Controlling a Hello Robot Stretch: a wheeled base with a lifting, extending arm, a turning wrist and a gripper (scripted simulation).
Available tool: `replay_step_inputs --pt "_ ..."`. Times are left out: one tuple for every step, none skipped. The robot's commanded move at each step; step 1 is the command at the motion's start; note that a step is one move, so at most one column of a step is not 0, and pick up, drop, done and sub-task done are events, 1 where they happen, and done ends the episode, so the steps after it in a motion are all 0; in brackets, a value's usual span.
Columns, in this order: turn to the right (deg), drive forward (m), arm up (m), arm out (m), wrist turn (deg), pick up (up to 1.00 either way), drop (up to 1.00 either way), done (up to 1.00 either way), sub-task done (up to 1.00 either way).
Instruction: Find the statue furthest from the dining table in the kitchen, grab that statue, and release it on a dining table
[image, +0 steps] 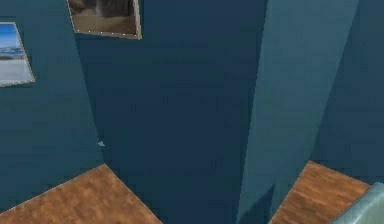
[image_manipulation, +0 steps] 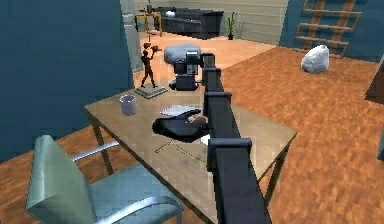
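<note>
A slim brown statue (image_manipulation: 148, 65) of a standing figure rises from a flat base on the far left corner of a wooden dining table (image_manipulation: 122, 130) in the arm side view. My arm (image_manipulation: 224, 130) reaches out across the tabletop. The gripper (image_manipulation: 180, 82) sits at its far end, just right of the statue, with the far part of the room behind it. I cannot tell whether the gripper holds anything or touches the statue.
On the table are a grey mug (image_manipulation: 128, 103), a sheet of paper (image_manipulation: 180, 110) and a dark lump (image_manipulation: 178, 127). A pale teal chair (image_manipulation: 75, 185) stands at its near left. Far off are a dark sofa (image_manipulation: 190, 20), shelves (image_manipulation: 330, 25) and a white bag (image_manipulation: 315, 58). Dark teal walls (image: 180, 110) with pictures (image: 105, 15) stand close in the forward view.
</note>
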Motion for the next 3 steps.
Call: replay_step_inputs --pt "0.0 0.00 0.04 0.00 0.0 0.00 0.00 0.00 0.00" --pt "0.0 0.00 0.00 -0.08 0.0 0.00 0.00 0.00 0.00" --pt "0.0 0.00 0.00 0.00 0.0 0.00 0.00 1.00 0.00"
